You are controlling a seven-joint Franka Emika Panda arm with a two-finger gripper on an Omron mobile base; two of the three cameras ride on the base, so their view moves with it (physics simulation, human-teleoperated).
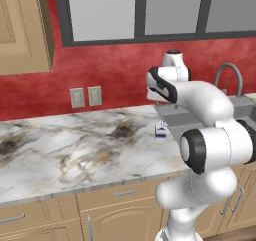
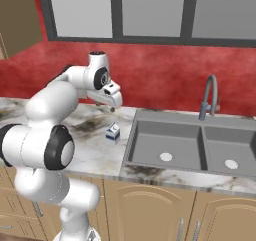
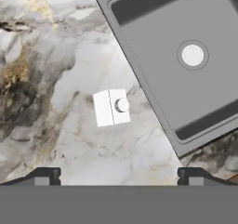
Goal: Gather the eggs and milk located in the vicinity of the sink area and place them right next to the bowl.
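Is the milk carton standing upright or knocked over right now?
Upright. The milk stands on the counter beside the sink; the hand view looks straight down on its top and round cap.

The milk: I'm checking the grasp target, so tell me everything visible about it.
The milk is a small white carton with blue markings, standing upright on the marble counter just left of the sink, apart from its rim. From above, its top is a white square with a centre fold and a round cap. Nothing touches it; the claw hangs above it.
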